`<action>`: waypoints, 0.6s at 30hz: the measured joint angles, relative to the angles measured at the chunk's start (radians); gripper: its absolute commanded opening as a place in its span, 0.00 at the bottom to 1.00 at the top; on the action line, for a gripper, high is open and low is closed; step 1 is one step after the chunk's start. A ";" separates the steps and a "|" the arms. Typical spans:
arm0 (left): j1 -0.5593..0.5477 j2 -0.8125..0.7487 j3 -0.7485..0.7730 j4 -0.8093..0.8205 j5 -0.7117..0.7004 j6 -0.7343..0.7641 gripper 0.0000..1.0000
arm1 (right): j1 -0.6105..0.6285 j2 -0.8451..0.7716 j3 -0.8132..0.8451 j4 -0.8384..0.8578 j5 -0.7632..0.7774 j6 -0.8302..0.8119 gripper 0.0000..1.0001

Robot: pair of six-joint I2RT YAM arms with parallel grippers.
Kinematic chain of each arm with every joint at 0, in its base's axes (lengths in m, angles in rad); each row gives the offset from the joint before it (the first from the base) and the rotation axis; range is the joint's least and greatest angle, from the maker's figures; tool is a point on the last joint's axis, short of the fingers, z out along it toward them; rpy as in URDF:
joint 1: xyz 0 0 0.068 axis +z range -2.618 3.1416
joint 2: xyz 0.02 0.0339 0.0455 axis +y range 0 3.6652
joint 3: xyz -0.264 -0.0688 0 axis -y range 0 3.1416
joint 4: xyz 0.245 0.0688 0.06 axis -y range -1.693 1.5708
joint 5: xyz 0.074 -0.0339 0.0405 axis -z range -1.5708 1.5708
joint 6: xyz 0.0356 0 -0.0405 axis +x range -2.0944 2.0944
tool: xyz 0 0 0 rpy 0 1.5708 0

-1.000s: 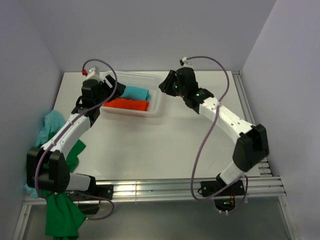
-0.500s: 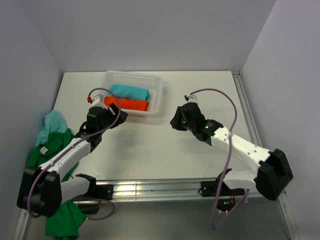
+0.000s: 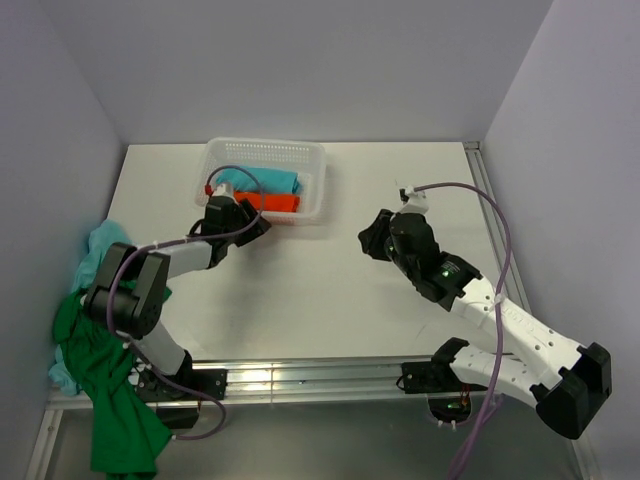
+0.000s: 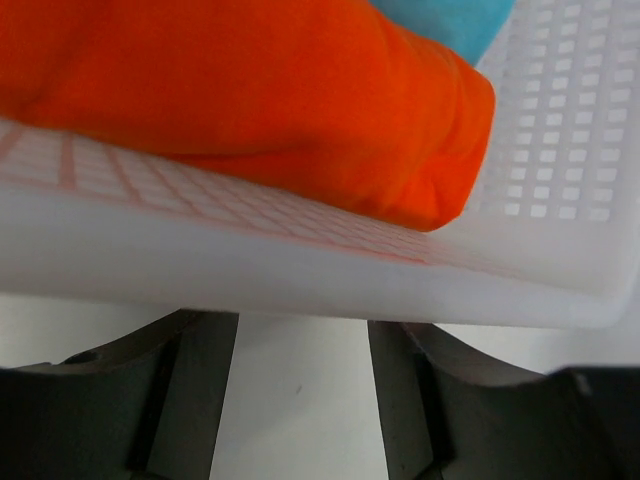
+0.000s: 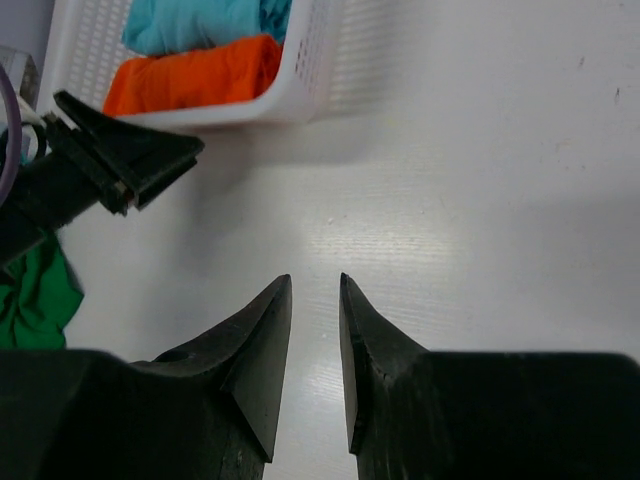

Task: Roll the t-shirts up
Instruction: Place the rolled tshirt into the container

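Note:
A rolled turquoise t-shirt (image 3: pixel 272 181) and a rolled orange t-shirt (image 3: pixel 270 203) lie in the white mesh basket (image 3: pixel 312 170). The dark green t-shirt (image 3: pixel 95 345) and the pale blue t-shirt (image 3: pixel 100 248) lie heaped at the table's left edge. My left gripper (image 3: pixel 256 228) is open and empty, right at the basket's front wall (image 4: pixel 300 275), with the orange roll (image 4: pixel 250 90) and a bit of turquoise (image 4: pixel 450 20) just behind it. My right gripper (image 3: pixel 370 240) hangs over bare table; in its wrist view the gripper (image 5: pixel 315 285) is empty, its jaws a narrow gap apart.
The basket (image 5: pixel 310 85) stands at the back, left of centre. Green cloth (image 3: pixel 125 440) hangs over the near left corner by the left arm's base. A metal rail (image 3: pixel 330 375) runs along the near edge. Walls close in on left, back and right.
Both grippers have moved. The left one dropped to the basket's front wall. The right one swung out to mid-table, right of the basket.

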 measured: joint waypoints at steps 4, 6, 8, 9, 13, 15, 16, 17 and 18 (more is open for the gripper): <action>-0.008 0.133 0.164 0.011 0.010 -0.015 0.60 | 0.000 -0.002 -0.024 -0.001 0.005 0.001 0.34; -0.013 0.190 0.254 0.011 0.014 -0.016 0.61 | 0.000 -0.012 -0.047 -0.003 0.005 0.001 0.38; -0.018 0.220 0.311 0.016 0.017 -0.017 0.64 | 0.000 -0.037 -0.077 -0.007 0.004 0.001 0.52; -0.019 0.219 0.313 0.023 0.016 -0.018 0.68 | 0.000 -0.057 -0.091 -0.014 0.004 0.005 0.59; -0.034 0.139 0.185 0.066 0.021 -0.030 0.83 | 0.000 -0.175 -0.135 -0.027 0.005 -0.018 0.78; -0.044 0.054 0.066 0.068 0.027 -0.041 0.97 | 0.000 -0.256 -0.153 -0.029 0.007 -0.029 0.84; -0.048 0.010 0.014 0.064 0.029 -0.042 0.99 | 0.000 -0.286 -0.158 -0.027 0.009 -0.037 0.86; -0.053 -0.040 -0.033 0.056 0.031 -0.045 0.99 | 0.000 -0.313 -0.161 -0.028 0.013 -0.044 0.86; -0.056 -0.084 -0.067 0.045 0.034 -0.046 0.99 | 0.000 -0.335 -0.164 -0.027 0.016 -0.051 0.87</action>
